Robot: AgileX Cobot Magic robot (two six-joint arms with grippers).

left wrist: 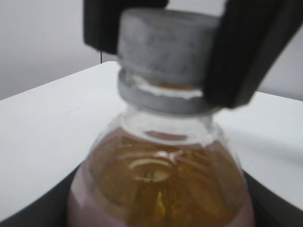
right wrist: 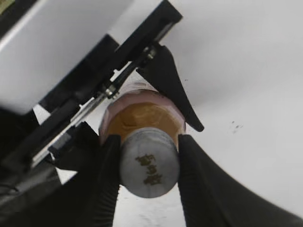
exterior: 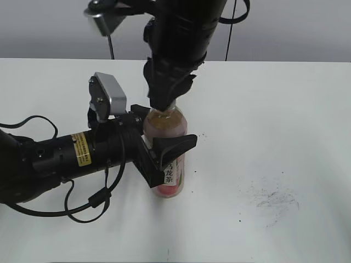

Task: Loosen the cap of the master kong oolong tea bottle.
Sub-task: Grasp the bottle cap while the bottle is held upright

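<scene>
Bottle (exterior: 167, 164) stands upright on surface (exterior: 274, 137), left gripper (exterior: 164, 150) fingers clamped round its body. Right gripper (right wrist: 147, 163) fingers sit at both sides of cap (right wrist: 149, 163), seem touching. Squeeze firm first, then twist w/o tilting bottle.

We look down slantwise from the front; both wrist cameras closely share the ribbed grey plastic cap (left wrist: 165, 49).

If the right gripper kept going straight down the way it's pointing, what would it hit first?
The right gripper points straight down over the bottle, its fingers flanking the cap. Going on, it would probably meet the bottle's shoulder just below the cap first.
</scene>
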